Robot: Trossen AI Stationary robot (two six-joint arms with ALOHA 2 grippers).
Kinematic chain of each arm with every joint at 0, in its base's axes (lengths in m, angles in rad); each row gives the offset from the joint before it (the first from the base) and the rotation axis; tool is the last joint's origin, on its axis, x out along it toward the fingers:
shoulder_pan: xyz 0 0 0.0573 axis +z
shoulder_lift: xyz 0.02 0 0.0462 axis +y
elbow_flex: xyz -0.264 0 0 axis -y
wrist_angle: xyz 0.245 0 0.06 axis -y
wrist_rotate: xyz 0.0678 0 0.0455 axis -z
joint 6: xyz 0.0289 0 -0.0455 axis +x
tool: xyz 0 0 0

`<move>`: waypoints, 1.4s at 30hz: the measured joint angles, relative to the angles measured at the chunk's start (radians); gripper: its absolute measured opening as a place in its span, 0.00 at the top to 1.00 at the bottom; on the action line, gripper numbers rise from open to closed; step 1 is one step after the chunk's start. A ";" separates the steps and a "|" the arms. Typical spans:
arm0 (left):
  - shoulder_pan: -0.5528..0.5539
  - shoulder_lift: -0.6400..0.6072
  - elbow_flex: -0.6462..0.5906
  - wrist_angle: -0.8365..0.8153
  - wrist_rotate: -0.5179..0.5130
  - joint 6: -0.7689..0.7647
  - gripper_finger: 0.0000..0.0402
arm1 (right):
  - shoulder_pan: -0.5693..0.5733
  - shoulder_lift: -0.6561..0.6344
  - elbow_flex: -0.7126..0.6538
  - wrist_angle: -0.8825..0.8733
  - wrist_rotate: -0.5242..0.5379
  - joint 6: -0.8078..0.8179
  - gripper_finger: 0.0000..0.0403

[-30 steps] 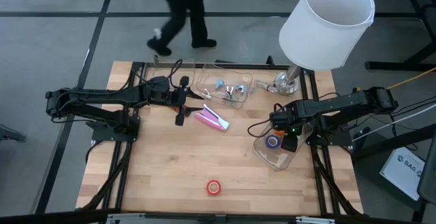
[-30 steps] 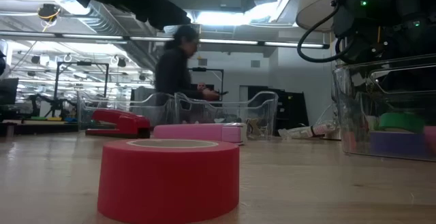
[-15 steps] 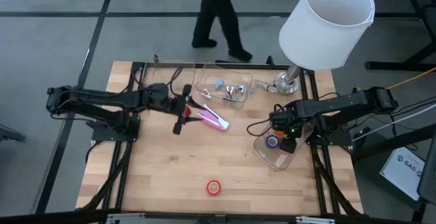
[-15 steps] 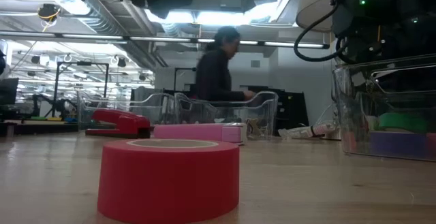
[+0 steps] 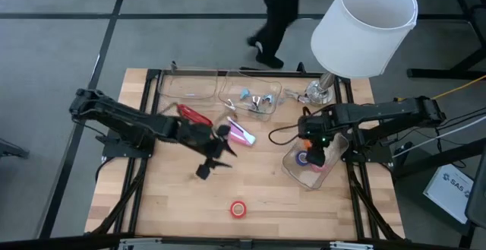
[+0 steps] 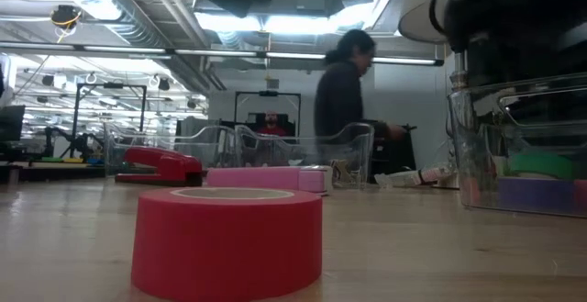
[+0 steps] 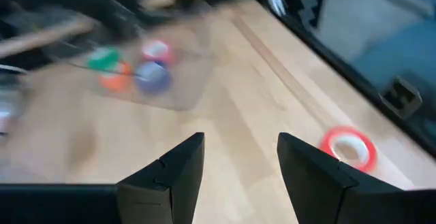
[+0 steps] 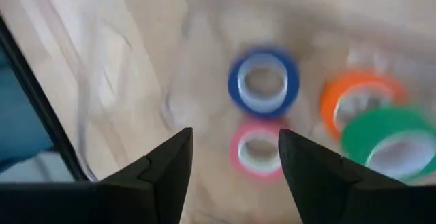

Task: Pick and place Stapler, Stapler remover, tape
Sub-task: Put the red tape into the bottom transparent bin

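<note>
Tape rolls lie in two places. High view: red roll [image 5: 238, 209] lies alone on the counter [image 5: 175, 197], well apart from the left gripper [image 5: 215, 161], which hangs over mid-counter with nothing seen between its fingers; pink stapler [image 5: 241, 134] lies just beyond those fingers, red stapler [image 5: 195, 116] near it; right gripper [image 5: 317, 157] stands over the clear bin [image 5: 292, 170] holding the other rolls; a second clear tray [image 5: 266, 92] with small silvery pieces sits at the far edge, beside a white lamp [image 5: 364, 26]; a person [image 5: 277, 14] walks on the floor beyond.

Low view: red roll [image 6: 228, 240] stands nearest, flat on the counter; red stapler [image 6: 158, 166] and pink stapler [image 6: 266, 178] lie behind it; clear bin [image 6: 518, 146] shows green and purple rolls inside; neither set of fingers can be made out.

Left wrist view: fingers [image 7: 170, 176] stand wide and hold nothing; red roll [image 7: 349, 148] lies ahead, off to one finger's outer side; bin with rolls farther on.

Right wrist view: fingers [image 8: 163, 173] stand wide and hold nothing; pink roll [image 8: 257, 148] lies between them, blue roll [image 8: 263, 81] just beyond it; orange roll [image 8: 354, 101] and green roll [image 8: 388, 139] past one finger's outer side, overlapping.
</note>
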 joint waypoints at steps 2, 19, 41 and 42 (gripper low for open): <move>-0.038 0.066 0.047 -0.046 -0.001 0.032 0.54 | 0.003 0.001 0.045 0.022 0.043 -0.027 0.46; -0.307 0.502 0.338 -0.124 0.008 0.133 0.54 | 0.142 0.001 0.119 0.650 0.130 -0.221 0.46; -0.275 0.719 0.427 -0.180 0.177 0.040 0.54 | 0.222 0.002 0.119 0.761 0.183 -0.270 0.46; -0.270 0.722 0.427 -0.182 0.175 0.036 0.54 | 0.222 0.002 0.119 0.761 0.182 -0.272 0.46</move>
